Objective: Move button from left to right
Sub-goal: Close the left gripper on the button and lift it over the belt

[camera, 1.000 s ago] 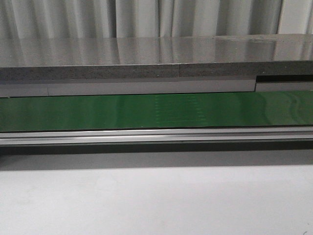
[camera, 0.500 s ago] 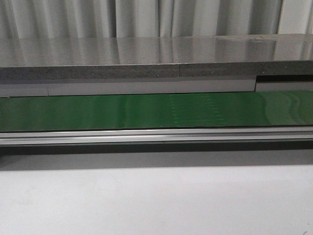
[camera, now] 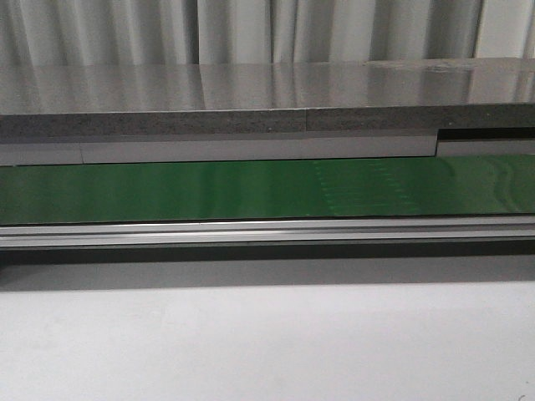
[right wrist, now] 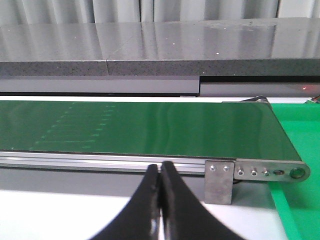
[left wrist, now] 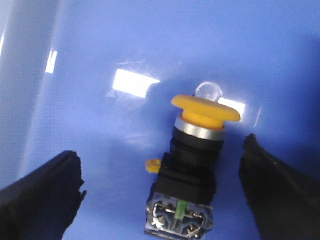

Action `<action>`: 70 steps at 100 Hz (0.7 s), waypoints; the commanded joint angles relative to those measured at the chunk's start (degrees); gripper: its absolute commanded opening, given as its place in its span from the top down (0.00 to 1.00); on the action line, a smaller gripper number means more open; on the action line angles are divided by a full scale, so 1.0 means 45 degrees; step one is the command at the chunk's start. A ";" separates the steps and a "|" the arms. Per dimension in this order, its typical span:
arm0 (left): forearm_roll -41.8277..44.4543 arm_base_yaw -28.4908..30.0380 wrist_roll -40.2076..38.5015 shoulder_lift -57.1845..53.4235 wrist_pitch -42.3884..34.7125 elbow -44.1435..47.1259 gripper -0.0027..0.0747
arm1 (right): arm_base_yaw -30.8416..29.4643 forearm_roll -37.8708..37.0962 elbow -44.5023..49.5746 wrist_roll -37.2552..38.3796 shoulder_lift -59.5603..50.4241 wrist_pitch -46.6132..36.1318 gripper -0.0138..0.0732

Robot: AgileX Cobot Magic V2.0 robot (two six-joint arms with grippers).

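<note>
- On my left wrist feed, the left gripper [left wrist: 160, 200] stood wide open, its two black fingers [left wrist: 40, 192] spread to either side of the button [left wrist: 192, 165] without touching it.
- The button lay tilted between those fingers on a glossy blue surface [left wrist: 125, 45], its yellow-orange cap [left wrist: 206, 111] pointing away from the gripper and its black body toward it.
- At the button's near end I could see metal screw terminals [left wrist: 177, 225] with a green strip between them; I found no writing I could read.
- A small clear dome [left wrist: 208, 90] showed just behind the cap, and bright light patches reflected off the blue around it.
- On my right wrist feed, the right gripper [right wrist: 160, 200] was closed, fingertips pressed together, holding nothing.
- Beyond it ran a green conveyor belt [right wrist: 150, 127] in a silver rail, ending at a metal bracket [right wrist: 265, 172] with small holes; bright green sheeting [right wrist: 300, 135] lay past that end.
- From the front camera I saw neither arm nor the button, only the white table [camera: 267, 342], the belt across its far edge, a grey speckled ledge [camera: 167, 124] behind it, and pale curtains [camera: 251, 29].
</note>
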 commanded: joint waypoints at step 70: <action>-0.0355 0.0028 -0.0046 0.0582 -0.0664 -0.0361 0.69 | 0.0035 -0.0076 -0.0187 -0.0001 -0.0230 -0.0928 0.92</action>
